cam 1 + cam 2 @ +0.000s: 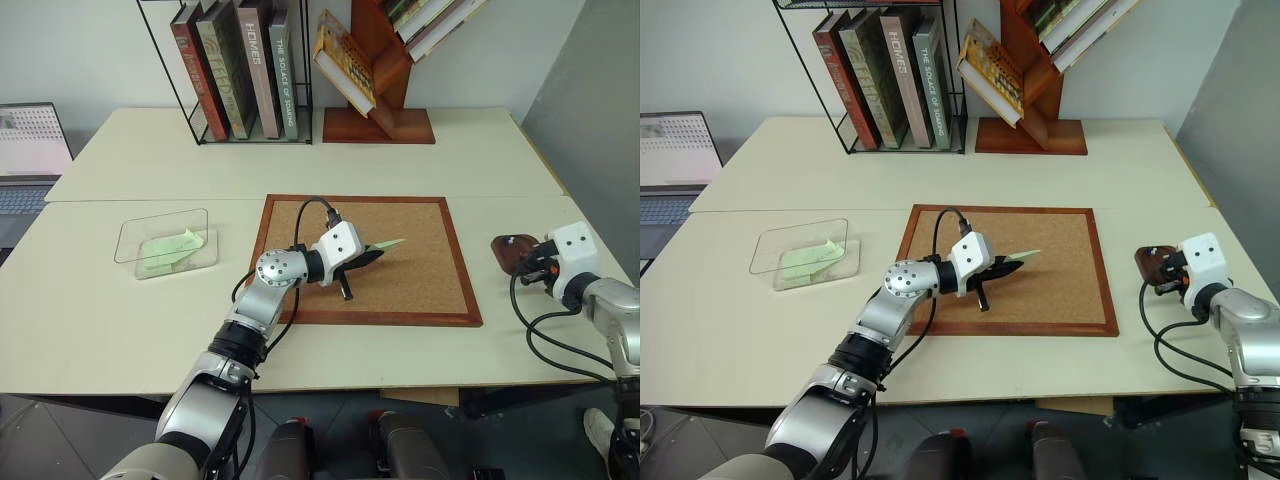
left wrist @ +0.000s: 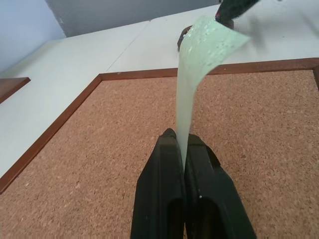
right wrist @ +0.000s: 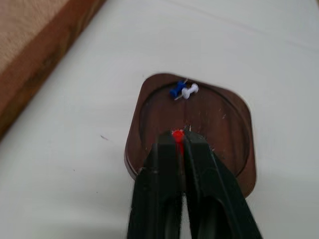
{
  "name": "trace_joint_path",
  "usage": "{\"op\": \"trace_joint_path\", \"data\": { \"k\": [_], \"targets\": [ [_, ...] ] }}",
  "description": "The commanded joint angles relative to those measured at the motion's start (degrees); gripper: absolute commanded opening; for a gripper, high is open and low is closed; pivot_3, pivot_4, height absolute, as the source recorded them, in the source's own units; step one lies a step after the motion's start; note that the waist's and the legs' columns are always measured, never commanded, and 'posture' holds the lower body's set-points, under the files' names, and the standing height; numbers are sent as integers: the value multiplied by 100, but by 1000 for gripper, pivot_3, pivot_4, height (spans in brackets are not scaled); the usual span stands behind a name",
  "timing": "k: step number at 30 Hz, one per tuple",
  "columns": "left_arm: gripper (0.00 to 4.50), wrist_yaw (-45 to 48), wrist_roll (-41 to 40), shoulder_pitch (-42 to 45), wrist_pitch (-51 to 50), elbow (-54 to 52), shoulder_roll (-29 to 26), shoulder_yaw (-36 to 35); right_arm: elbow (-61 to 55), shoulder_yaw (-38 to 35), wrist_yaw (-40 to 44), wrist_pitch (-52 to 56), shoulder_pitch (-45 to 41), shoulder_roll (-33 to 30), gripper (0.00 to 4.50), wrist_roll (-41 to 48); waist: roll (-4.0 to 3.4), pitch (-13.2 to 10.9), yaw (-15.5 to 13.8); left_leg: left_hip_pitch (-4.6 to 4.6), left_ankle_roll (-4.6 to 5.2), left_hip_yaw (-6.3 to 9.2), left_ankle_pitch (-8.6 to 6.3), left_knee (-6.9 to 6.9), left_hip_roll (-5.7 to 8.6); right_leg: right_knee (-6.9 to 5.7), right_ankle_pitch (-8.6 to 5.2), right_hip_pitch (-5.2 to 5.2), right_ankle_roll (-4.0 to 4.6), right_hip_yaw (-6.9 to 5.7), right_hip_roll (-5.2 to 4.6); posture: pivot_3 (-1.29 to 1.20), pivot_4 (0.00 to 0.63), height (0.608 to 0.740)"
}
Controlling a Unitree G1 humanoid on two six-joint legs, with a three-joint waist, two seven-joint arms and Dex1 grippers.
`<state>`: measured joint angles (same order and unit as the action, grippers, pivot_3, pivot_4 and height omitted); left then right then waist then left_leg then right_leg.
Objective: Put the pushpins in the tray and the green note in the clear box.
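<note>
Green note: pale mint slip, curling upward.

You are looking down on a cream tabletop with a seam running across it between two joined sections. At its far edge a black wire rack holds upright books, and beside it a reddish wooden tree-shaped shelf carries slanted books. A laptop sits open at your far left. Behind, the wall is plain white; a grey surface rises on the right.
</note>
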<state>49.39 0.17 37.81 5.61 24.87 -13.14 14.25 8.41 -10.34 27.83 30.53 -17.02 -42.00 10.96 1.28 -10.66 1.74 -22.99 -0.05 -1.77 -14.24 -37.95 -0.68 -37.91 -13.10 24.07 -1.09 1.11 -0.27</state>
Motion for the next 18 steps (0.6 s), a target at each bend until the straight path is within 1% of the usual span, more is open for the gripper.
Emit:
{"op": "trace_joint_path", "data": {
  "k": [1,2,4,6,9,10,15,16,18],
  "targets": [
    [0,-79,-40,-4,-22,-336,-11,-45,426,2,-104,-435,-291,30,1312,-227,0,0,-6,0,0,-1,0,0,1,1,0,0,0,0,-1,0,150,740],
    [0,-86,-41,-9,-29,-349,-16,-42,510,17,-114,-479,-333,52,1468,-250,0,0,-6,0,0,-1,0,0,1,2,0,-1,0,0,-2,0,150,740],
    [0,-96,-42,-13,-36,-365,-20,-39,587,17,-127,-535,-386,83,1984,-289,0,0,-8,-1,0,-1,0,0,2,3,0,0,0,1,-3,0,150,740],
    [0,-100,-43,-16,-42,-377,-23,-38,610,-15,-144,-559,-419,108,2360,-312,0,0,-7,-1,0,-1,0,1,1,3,0,0,0,1,-2,0,150,740],
    [0,-93,-43,-25,-46,-398,-35,-33,597,-71,-143,-545,-434,125,3073,-319,0,0,-5,0,0,-1,0,1,0,1,0,0,0,1,-2,0,150,740],
    [0,-89,-43,-24,-47,-400,-37,-31,588,-93,-148,-540,-443,129,3217,-311,0,0,-5,0,0,0,0,0,0,1,0,-1,0,0,-2,0,150,740],
    [0,-91,-68,28,-58,-378,-39,-62,385,-335,-178,-564,-531,145,4404,-134,0,0,-5,0,0,-1,0,0,1,0,0,0,-1,1,-2,0,150,740],
    [0,-113,-101,47,-102,-405,-37,-106,241,-428,-137,-578,-539,138,4480,-39,0,0,-7,0,0,0,0,0,1,0,0,0,-1,0,-2,0,150,740],
    [0,-113,-116,76,-154,-550,-108,-154,-27,-543,18,-669,-522,113,4480,117,0,0,-5,-1,0,-2,0,0,1,0,0,1,0,1,-2,0,150,740]
  ]
}}
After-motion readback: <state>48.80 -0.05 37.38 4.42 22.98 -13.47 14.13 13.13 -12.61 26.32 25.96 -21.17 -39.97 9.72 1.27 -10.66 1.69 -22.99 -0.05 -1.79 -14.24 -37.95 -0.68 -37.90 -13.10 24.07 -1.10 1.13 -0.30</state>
